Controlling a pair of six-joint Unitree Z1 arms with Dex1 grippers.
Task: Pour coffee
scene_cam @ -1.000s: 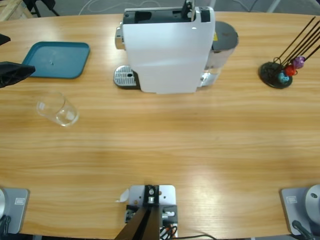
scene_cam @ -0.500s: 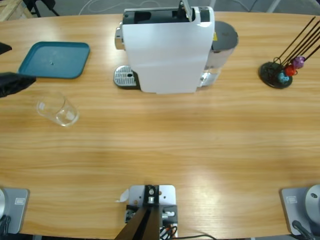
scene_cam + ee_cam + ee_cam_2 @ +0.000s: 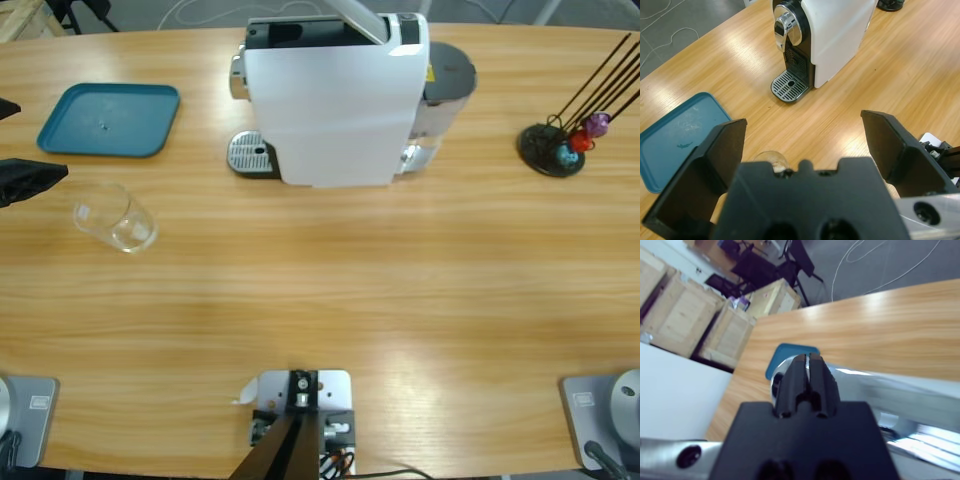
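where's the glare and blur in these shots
High view: soft glare patches on the table near the bottom middle. Left wrist view: bright streaks on the wood beside the white machine. Right wrist view: the machine's lever is smeared with blur.

Before me: table [image 3: 330,290], glossy grained wood. Coffee machine [image 3: 335,105], smooth white plastic; its spout [image 3: 788,27], polished chrome. Tray [image 3: 110,120], upper left, matt teal plastic. Glass [image 3: 115,218], clear. My left gripper [image 3: 802,145], matt black.
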